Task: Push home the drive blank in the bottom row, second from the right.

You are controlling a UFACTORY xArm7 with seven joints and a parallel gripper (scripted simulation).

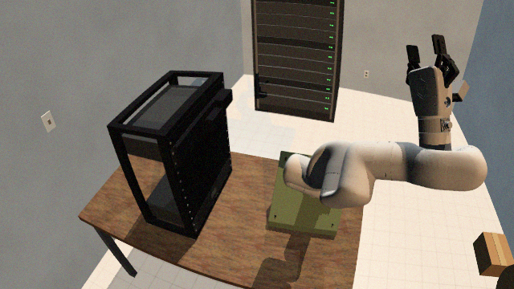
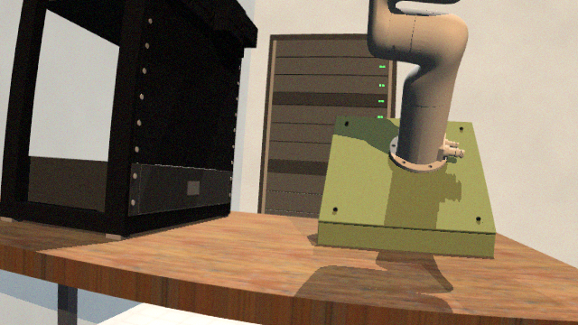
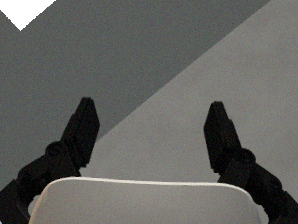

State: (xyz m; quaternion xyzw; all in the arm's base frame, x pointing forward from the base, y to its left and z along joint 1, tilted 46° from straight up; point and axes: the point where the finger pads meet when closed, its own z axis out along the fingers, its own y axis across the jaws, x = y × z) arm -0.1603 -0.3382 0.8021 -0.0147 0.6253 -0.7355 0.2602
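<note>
The black open-frame rack stands on the left part of the wooden table. Its front face is dark, and I cannot make out the single drive blanks in it. In the exterior view the rack shows a grey panel low on its front. My gripper is open and empty. It points upward, high at the right and far from the rack. In the wrist view the gripper faces only grey wall and ceiling.
The arm's green base plate lies on the right part of the table, right of the rack. A tall server cabinet stands on the floor behind. A cardboard box sits on the floor at the lower right.
</note>
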